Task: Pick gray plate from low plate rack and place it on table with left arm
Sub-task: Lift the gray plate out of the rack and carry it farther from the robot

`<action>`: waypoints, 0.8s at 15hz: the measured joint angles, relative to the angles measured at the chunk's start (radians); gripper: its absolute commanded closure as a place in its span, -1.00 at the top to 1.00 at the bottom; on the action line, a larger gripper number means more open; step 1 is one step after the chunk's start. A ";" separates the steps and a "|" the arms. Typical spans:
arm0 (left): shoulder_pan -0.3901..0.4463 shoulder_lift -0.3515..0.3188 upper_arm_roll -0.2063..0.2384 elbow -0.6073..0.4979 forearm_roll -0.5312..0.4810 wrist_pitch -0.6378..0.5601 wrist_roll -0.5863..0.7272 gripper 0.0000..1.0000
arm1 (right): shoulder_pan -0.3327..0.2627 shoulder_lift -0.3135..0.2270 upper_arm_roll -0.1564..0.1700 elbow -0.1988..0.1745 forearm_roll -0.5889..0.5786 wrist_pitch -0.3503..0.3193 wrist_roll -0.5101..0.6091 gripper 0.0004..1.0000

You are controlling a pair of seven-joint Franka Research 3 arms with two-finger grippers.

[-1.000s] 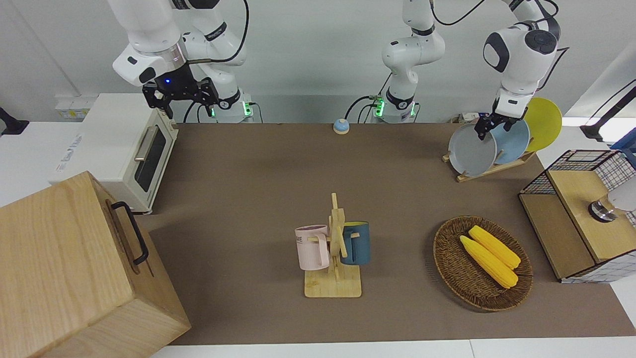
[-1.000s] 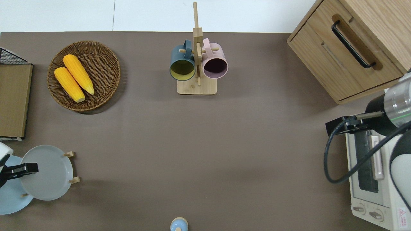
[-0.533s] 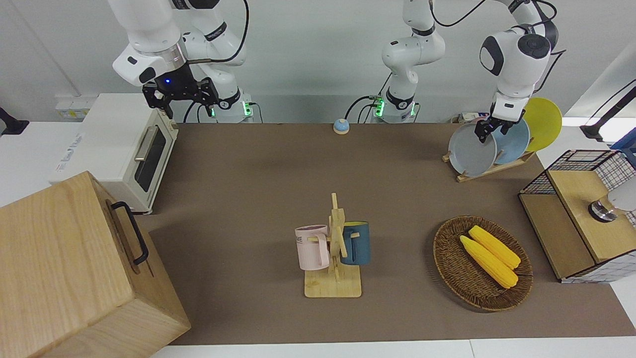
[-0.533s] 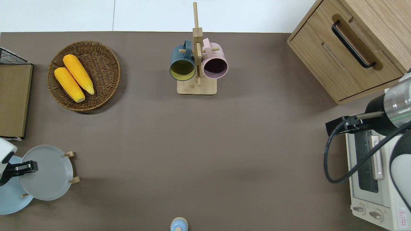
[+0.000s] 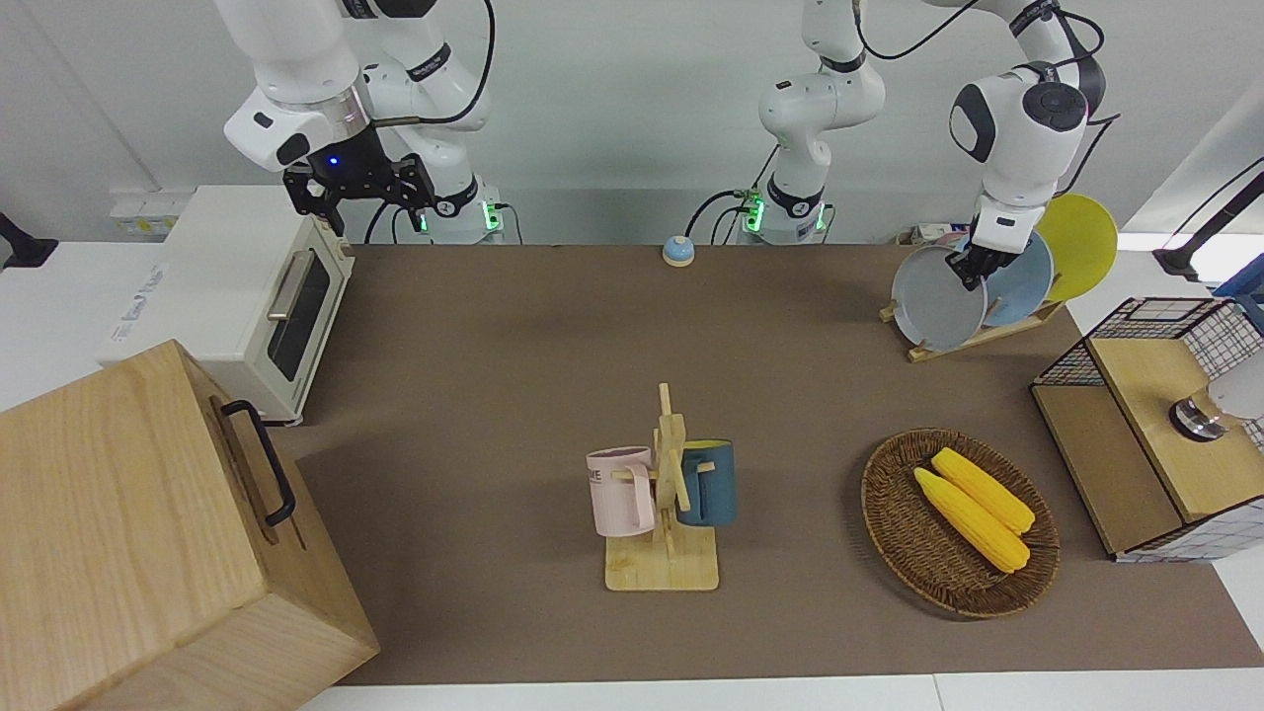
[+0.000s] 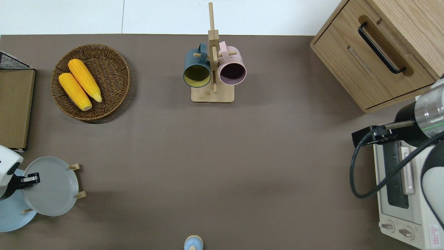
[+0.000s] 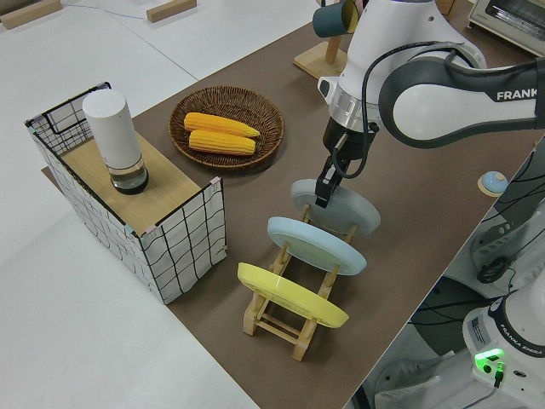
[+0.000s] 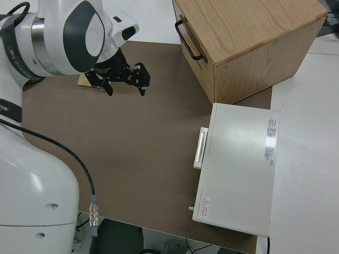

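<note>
gray plate (image 5: pixel 936 296) is stood in low plate rack (image 5: pixel 973 336) at left arm's end of tabletop (image 6: pixel 222 156); its upper rim is clamped by left tool (image 5: pixel 973 269) | right arm is parked, tool (image 8: pixel 125 80) held apart

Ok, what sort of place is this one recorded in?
Most likely a robotics lab staged as a mock kitchen: two arms mounted at a brown table, set with a toaster oven, a low plate rack of plates and a mug stand, all against bare white walls.
</note>
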 measured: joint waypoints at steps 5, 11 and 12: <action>0.000 -0.005 0.000 0.023 0.001 -0.035 0.008 -0.94 | 0.000 0.000 0.000 0.000 0.000 0.000 0.000 0.97; -0.002 -0.015 -0.001 0.195 -0.016 -0.237 0.076 -0.94 | 0.000 0.000 0.000 0.000 0.000 0.000 0.000 0.97; -0.005 -0.016 -0.001 0.219 -0.032 -0.264 0.081 -0.94 | 0.000 0.000 0.000 0.000 0.000 0.000 0.000 0.97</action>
